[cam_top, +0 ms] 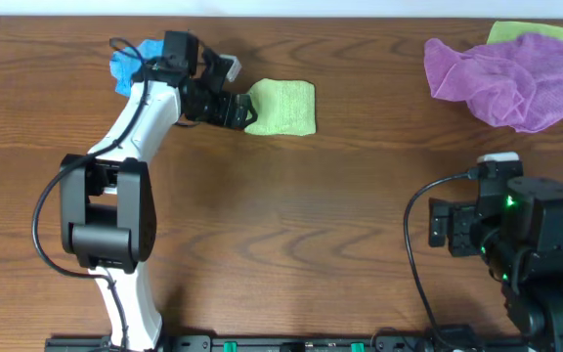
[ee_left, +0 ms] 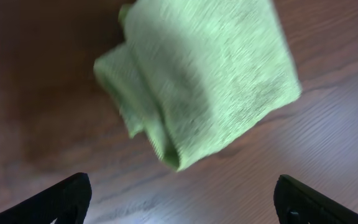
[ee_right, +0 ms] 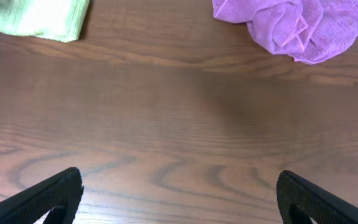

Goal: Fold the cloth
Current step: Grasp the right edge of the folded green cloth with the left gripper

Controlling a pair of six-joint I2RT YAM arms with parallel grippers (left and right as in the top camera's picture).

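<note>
The cloth [cam_top: 281,107] lies doubled into a small packet on the table [cam_top: 291,225], the left gripper [cam_top: 245,110] just beside it with jaws wide apart, probably placed for another fold, while the right gripper [ee_right: 179,199], equally open, idles well away.

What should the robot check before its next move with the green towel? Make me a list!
1. Left gripper open with nothing in it: ok, jaws wide apart.
2. The cloth folded: ok, it lies doubled over, though one layer sticks out at a side.
3. Cloth free of the left fingers: ok, in the wrist view it lies ahead of them, not between them.
4. Right gripper open and out of the way: ok, over bare table.
5. Purple cloth and blue cloth apart from the green one: ok.
</note>
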